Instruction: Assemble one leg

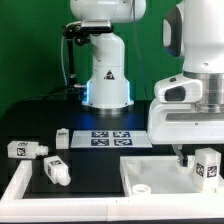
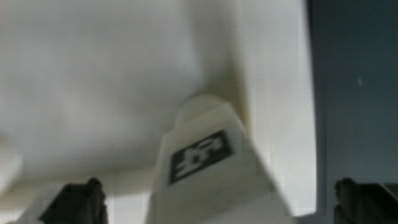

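A leg, a stubby white block with a black-and-white tag, stands on the large white tabletop at the exterior view's lower right. My gripper hangs right over it. In the wrist view the leg sits between my two dark fingertips, with a gap on each side. The gripper is open and touches nothing. The tabletop fills the wrist view behind the leg.
Two more legs lie on the black table at the exterior view's left. The marker board lies in front of the robot base. A white rim runs along the front left. A corner hole shows in the tabletop.
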Robot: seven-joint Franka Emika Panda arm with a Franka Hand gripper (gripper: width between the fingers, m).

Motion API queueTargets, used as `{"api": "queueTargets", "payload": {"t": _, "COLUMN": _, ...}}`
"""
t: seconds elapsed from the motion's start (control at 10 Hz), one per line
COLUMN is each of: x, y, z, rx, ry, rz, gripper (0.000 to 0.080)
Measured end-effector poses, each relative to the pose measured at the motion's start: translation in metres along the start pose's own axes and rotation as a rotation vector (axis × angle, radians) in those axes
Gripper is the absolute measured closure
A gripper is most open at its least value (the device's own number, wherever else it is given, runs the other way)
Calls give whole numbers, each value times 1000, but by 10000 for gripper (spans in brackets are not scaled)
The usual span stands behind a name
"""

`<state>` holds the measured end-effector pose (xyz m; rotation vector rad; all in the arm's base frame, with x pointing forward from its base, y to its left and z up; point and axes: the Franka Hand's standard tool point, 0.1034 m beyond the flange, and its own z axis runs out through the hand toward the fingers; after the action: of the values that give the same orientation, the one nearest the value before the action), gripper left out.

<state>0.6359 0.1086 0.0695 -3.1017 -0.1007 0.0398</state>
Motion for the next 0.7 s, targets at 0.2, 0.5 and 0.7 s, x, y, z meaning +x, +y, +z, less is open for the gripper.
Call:
{"api": "queueTargets", "payload": {"t": 0.2, "x": 0, "y": 1, "z": 0, "rx": 0, "ry": 0, "rz": 0, "gripper": 272}}
{"api": "queueTargets", "payload": {"t": 0.5, "x": 0, "y": 1, "z": 0, "rx": 1, "ry": 0, "rz": 102, "gripper": 516}}
{"api": "queueTargets", "payload": {"t": 0.7, "x": 0, "y": 1, "z": 0, "rx": 2, "ry": -1, "rz": 248, "gripper": 514}}
